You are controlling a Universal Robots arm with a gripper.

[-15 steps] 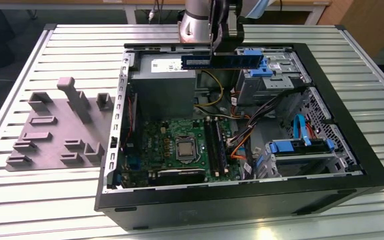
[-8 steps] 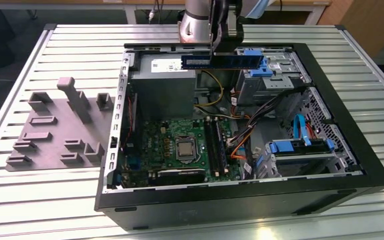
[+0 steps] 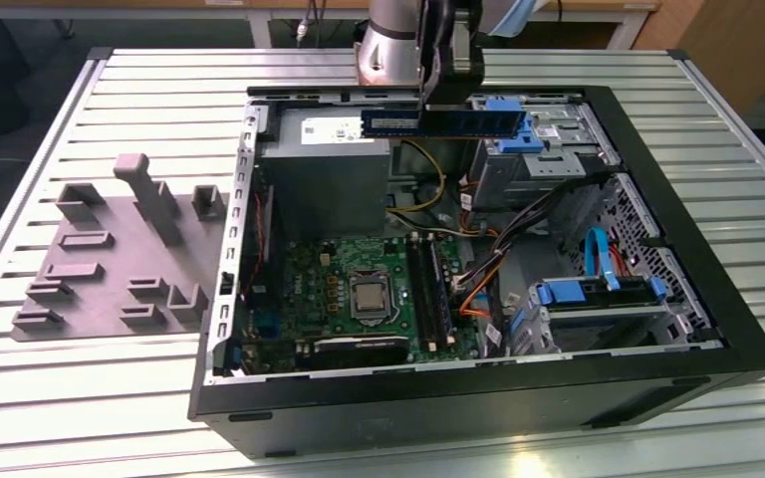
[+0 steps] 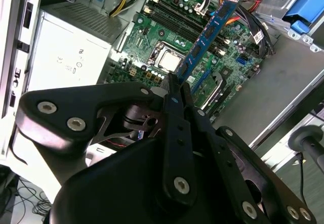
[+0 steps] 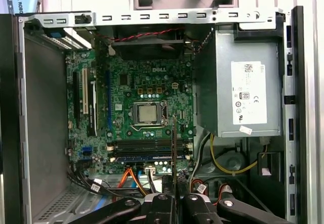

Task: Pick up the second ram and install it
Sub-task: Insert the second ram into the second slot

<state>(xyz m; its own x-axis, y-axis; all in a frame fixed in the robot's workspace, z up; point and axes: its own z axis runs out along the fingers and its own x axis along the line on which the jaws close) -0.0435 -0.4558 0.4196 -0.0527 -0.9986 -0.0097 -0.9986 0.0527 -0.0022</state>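
Observation:
The second ram (image 3: pixel 444 122) is a long blue circuit-board stick with dark chips, held level above the back of the open computer case (image 3: pixel 701 329). My gripper (image 3: pixel 444 106) comes down from above and is shut on its upper edge. In the second wrist view the ram (image 4: pixel 210 32) runs out from the gripper (image 4: pixel 177 85) over the motherboard (image 4: pixel 152 52). It appears edge-on as a thin ram (image 5: pixel 174 143) in the first wrist view, rising from the gripper (image 5: pixel 174 192) above the memory slots (image 5: pixel 147 148). A blue strip (image 5: pixel 142 159) lies along one slot.
The grey power supply (image 3: pixel 330 174) sits beside the motherboard (image 3: pixel 356 289), below the held stick. Drive bays with blue clips (image 3: pixel 596 294) and bundles of orange and yellow cables (image 3: pixel 469 289) fill the case's right side in the exterior view. A grey fixture tray (image 3: pixel 117 254) lies on the table to the exterior view's left.

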